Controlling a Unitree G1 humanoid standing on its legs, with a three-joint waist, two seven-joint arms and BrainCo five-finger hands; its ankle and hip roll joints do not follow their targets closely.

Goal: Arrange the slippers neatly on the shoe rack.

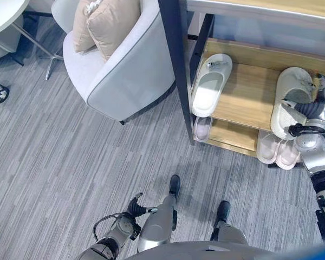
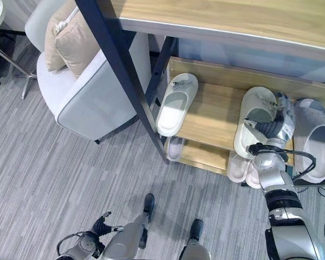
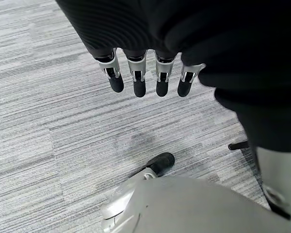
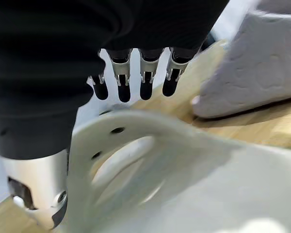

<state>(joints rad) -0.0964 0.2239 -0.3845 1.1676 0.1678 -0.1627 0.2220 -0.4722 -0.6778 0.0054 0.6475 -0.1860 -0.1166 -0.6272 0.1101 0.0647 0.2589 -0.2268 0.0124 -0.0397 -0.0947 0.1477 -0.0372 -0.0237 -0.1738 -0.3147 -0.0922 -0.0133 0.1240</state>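
Our right robot hand [image 2: 278, 131] is open at a slipper [image 2: 254, 127] on the rack [image 2: 216, 116], its mate [image 2: 314, 138] beside; straightening remains.

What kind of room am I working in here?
Probably a lounge or entryway set up like a home: grey carpet, a padded armchair with cushions, and a wooden shoe rack holding pale slippers.
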